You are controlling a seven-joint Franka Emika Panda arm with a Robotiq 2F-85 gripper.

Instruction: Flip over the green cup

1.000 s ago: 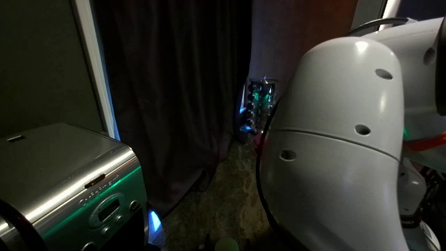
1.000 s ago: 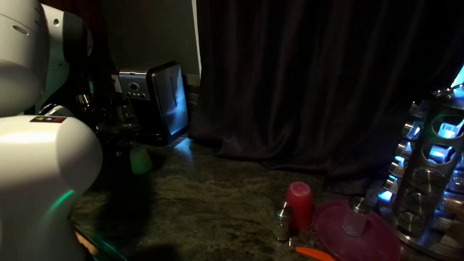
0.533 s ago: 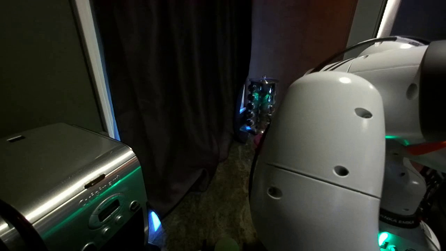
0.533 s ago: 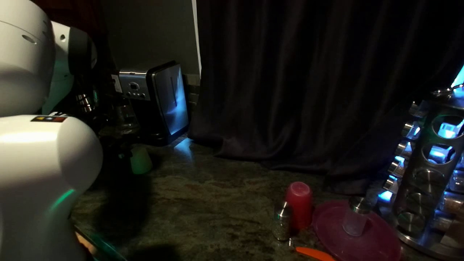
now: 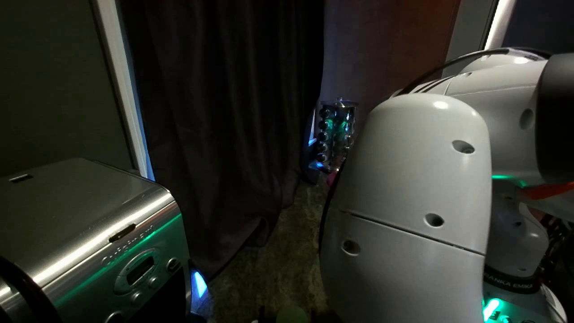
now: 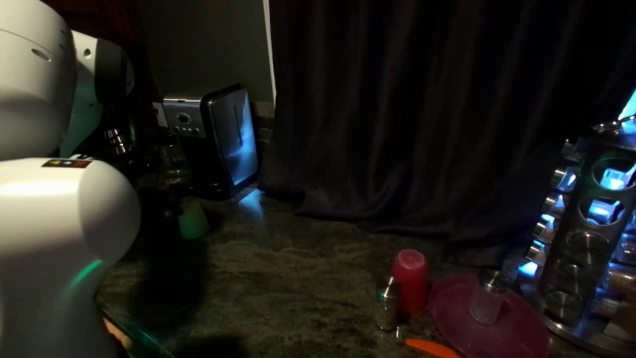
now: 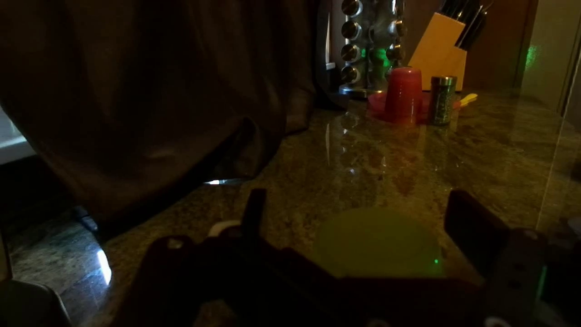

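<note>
Hanging L of green cup (image 7: 379, 240) in wrist view: dark curtain (image 7: 159, 104); next, fingers (image 7: 474, 229) wide apart, 1 ea. side of green cup on bench (image 7: 481, 159); well beyond green cup & a bit R, red cup (image 7: 404, 96), then shaker (image 7: 441, 102).

Green cup (image 6: 194, 222), upside down (pale).

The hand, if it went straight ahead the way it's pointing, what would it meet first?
Likely the green cup, which shows between the jaws of the open hand; exactly how near is unclear.
</note>
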